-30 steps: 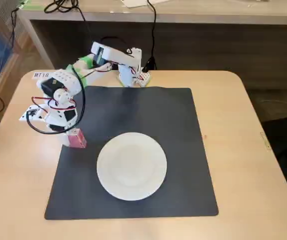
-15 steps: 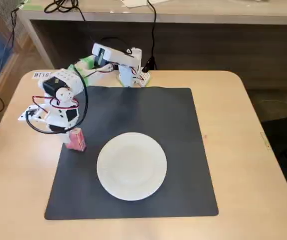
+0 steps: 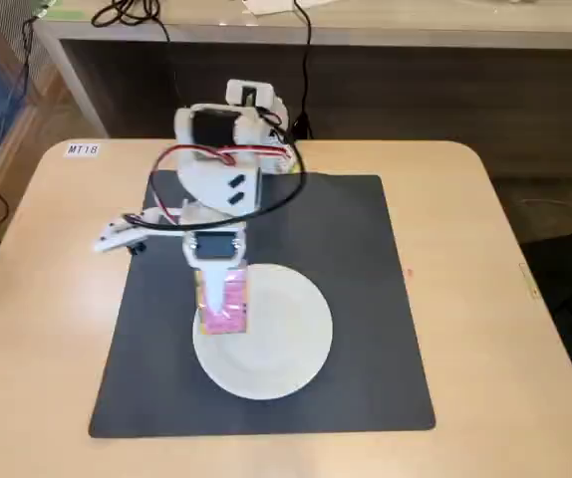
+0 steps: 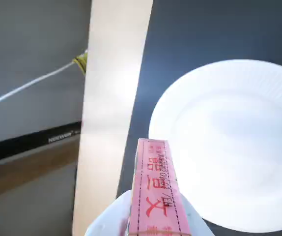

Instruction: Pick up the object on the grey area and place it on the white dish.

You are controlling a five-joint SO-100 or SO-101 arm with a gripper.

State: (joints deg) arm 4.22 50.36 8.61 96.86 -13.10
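Observation:
The small pink-red box (image 3: 226, 304) is held in my gripper (image 3: 221, 299), which is shut on it, over the left edge of the white dish (image 3: 276, 344). In the wrist view the box (image 4: 155, 189) with red print sticks out from between my white fingers (image 4: 109, 221), above the dark mat and the dish's left rim (image 4: 229, 142). The dish lies on the dark charcoal-grey mat (image 3: 366, 259). Whether the box touches the dish I cannot tell.
The mat lies on a light wooden table (image 3: 485, 299). The arm's white base (image 3: 246, 110) stands at the table's back with black cables. A white part (image 3: 122, 231) of the arm juts left. A shelf (image 3: 366, 30) runs behind the table.

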